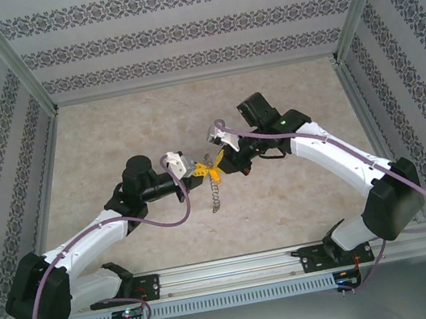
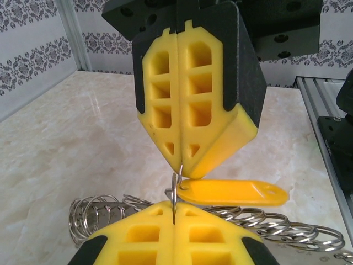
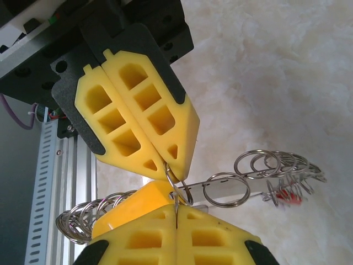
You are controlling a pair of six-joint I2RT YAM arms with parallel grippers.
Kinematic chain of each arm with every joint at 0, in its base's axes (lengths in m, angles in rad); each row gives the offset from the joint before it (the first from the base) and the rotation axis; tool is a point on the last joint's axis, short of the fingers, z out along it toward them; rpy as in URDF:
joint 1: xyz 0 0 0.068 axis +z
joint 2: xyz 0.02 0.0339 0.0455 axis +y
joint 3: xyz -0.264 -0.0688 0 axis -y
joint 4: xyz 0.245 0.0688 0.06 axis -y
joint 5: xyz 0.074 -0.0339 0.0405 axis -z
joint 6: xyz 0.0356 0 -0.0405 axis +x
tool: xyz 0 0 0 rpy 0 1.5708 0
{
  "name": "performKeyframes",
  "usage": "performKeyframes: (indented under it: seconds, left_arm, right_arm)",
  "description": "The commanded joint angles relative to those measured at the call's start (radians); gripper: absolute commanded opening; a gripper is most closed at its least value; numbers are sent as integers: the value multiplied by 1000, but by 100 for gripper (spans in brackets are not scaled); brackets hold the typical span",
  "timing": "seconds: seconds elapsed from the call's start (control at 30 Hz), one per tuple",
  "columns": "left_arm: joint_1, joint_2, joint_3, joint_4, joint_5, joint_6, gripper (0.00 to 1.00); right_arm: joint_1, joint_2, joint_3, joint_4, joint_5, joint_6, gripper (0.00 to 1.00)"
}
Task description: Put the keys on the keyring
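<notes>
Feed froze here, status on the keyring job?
Left pincer, right pincer shut, tip to tip on split ring. Yellow key hangs at it; keyring trails behind. Nothing blocking.

The left arm (image 1: 94, 232) and right arm (image 1: 344, 158) bend inward so the left gripper (image 2: 174, 218) and right gripper (image 2: 182, 157) meet tip to tip, each with yellow fingers (image 2: 143, 237) pressed tightly together.

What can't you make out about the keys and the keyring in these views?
Top view: the small ring that the left gripper and right gripper pinch, by the orange-yellow key, is too small to see.
Right wrist view: the red key is blurred behind the keyring's rings.
Left wrist view: the keyring's middle is hidden behind the left gripper's fingers.
</notes>
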Motion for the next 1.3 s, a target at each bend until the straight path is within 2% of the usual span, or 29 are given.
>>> performKeyframes:
  seconds: [0.0, 0.97, 1.17, 1.27]
  left_arm:
    - [-18, 0, 15, 33, 25, 23, 0]
    - [-21, -40, -45, 223, 13, -9, 0]
    - [-20, -37, -41, 232, 11, -17, 0]
    - [-20, -37, -41, 240, 10, -22, 0]
  right_arm:
    - [-11, -23, 28, 13, -38, 21, 0]
    - [-74, 76, 30, -21, -172, 117, 0]
    - [-82, 54, 10, -10, -172, 112, 10]
    - [-86, 38, -2, 0, -173, 102, 12]
